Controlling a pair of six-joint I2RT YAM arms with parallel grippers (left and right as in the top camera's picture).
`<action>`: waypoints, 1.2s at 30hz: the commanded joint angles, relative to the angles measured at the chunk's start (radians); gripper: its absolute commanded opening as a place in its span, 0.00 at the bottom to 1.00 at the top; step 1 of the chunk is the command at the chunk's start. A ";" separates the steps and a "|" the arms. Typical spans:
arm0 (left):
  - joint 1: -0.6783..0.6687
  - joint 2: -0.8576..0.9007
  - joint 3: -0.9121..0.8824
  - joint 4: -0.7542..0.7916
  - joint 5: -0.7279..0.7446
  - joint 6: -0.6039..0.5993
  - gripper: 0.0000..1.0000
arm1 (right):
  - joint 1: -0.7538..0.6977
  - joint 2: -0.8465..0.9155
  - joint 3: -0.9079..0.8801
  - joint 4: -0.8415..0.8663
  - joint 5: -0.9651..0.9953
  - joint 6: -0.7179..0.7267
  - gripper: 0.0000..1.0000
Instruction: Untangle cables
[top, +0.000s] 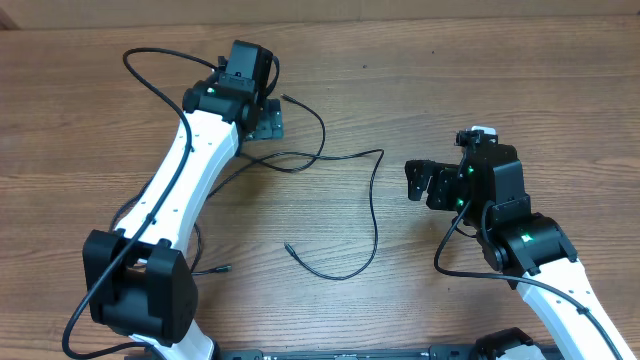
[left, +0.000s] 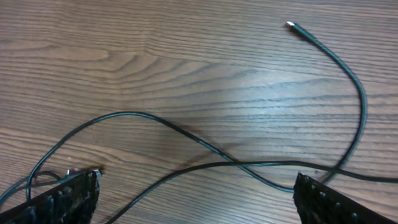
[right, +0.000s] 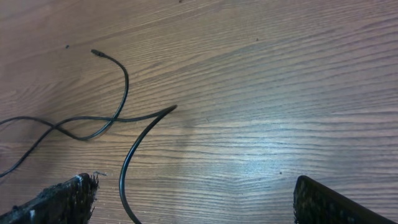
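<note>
A brown wood-grain table (top: 520, 60) seen from above, with two white and black robot arms and a few thin black cables (top: 372, 205) lying loosely across its middle. The left arm (top: 190, 165) reaches from the lower left of the frame to the upper middle. The left gripper (top: 264, 122) is well above the table there, at the upper left end of the cable spread. The right arm (top: 545, 265) comes in from the lower right, and the right gripper (top: 415, 180) points toward the left of the frame, near the cables but apart from them. One cable runs from below the left gripper to the centre, bends sharply, drops down the middle of the frame and hooks back to a loose end (top: 288, 246) at lower centre. A shorter loop lies just to the right of the left gripper and ends in a small plug (top: 286, 98). The left wrist camera shows that gripper's fingers (left: 68, 196) spread wide at the bottom corners, holding nothing. Two cables cross on the wood in the gap between them, and one of the two curves up to a silvery tip (left: 290, 25) at the upper right. The right wrist camera shows its own finger pads (right: 62, 199) spread wide too, and empty. A sharply bent cable lies left of centre, and its lower run passes just inside the left-hand pad.
</note>
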 joint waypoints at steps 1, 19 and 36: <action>0.001 -0.014 0.018 0.002 0.008 -0.002 1.00 | -0.004 0.001 0.023 -0.005 -0.005 -0.005 1.00; -0.001 -0.014 0.018 0.002 0.008 -0.002 1.00 | -0.003 0.001 0.023 0.000 -0.006 -0.005 1.00; -0.001 -0.014 0.017 0.002 0.008 -0.002 1.00 | -0.003 0.002 0.023 -0.003 -0.005 -0.005 1.00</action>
